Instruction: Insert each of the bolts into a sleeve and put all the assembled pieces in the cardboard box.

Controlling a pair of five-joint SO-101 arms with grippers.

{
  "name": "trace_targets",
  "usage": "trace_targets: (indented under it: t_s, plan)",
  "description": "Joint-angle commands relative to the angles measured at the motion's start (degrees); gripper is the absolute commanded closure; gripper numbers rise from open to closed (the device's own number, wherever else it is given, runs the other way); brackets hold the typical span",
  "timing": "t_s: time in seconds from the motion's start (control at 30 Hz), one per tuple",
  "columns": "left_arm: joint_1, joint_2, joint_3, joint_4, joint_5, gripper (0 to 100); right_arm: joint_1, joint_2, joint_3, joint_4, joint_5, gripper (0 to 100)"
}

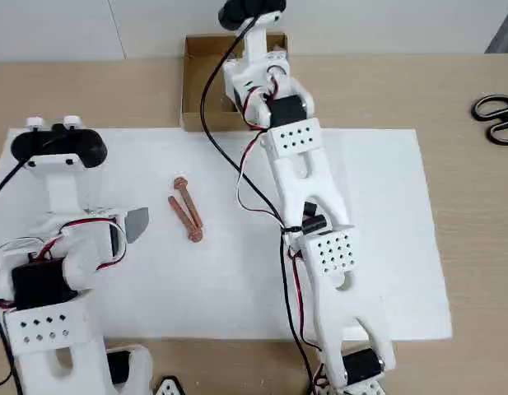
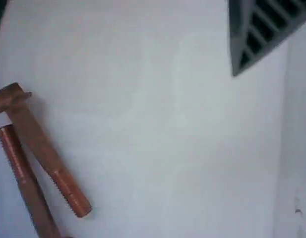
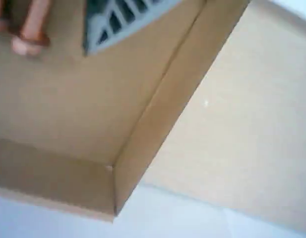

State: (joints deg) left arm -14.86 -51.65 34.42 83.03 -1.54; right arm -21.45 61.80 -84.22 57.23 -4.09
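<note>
Presently, two bolts (image 1: 186,211) lie side by side, touching, on one white sheet (image 1: 385,214): copper-brown, threaded. One cardboard box (image 1: 188,82) holds two similar pieces (image 3: 30,30). Left gripper (image 1: 135,224) near the bolts, right gripper (image 3: 113,22) over the box: grip state indeterminable.

No readable text, label, number or sign appears on anything in view.

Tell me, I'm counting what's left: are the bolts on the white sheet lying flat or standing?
Lying flat: one bolt and the other bolt rest lengthwise, side by side, on the white sheet.
</note>
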Motion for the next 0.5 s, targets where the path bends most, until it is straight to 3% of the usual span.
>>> trace_targets:
  t_s: [0.0, 0.27, 0.47]
  plan:
    - [-0.2, -0.5, -0.2, 0.3, -0.6, 71, 0.5, -6.2, -11.2, 12.4, -0.4, 71.0]
    - [-0.2, -0.6, -0.2, 0.3, -0.4, 71, 3.2, -16.7, -12.2, 38.0, -0.4, 71.0]
    - [-0.2, -0.6, -0.2, 0.3, -0.3, 71, 8.3, -25.3, -12.1, 39.3, -0.7, 71.0]
